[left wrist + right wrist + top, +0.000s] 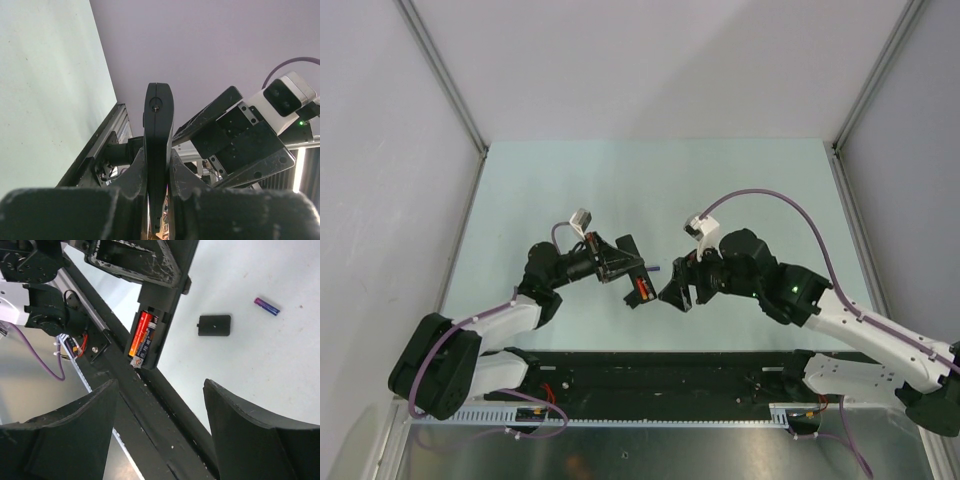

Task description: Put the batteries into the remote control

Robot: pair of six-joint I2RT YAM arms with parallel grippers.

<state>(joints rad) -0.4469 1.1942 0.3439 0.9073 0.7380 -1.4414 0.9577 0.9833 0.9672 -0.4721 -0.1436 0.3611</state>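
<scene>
Top view, left arm: the left gripper [620, 265] holds the remote control [640, 290] in the air over the tabletop [620, 180], about mid-width and nearer the near edge than the far one.
Top view, right arm: the right gripper [677, 288] faces it from just beside. Likely reason: 1 arm steadies the body while the other feeds cells in.
Left wrist view: the left fingers [131, 180] are clamped on the remote's 2 flat faces, its thin edge toward the camera and its end sticking out beyond them. This probably leaves the battery side free for the other arm.
Right wrist view, fingers: the right fingers [60, 435] stand wide apart with nothing between them.
Right wrist view, compartment: it is open and turned toward this camera, with the red battery [140, 334] and the dark battery [147, 342] side by side inside. Whether the dark one is fully seated I cannot tell.
Right wrist view, tabletop: the cover [214, 325] lies flat, and the blue-purple battery [266, 306] lies near it, apart.
Judgement: 2 cells are in, but the blue-purple one is still out, so inserting it looks like the next step, before refitting the cover.
</scene>
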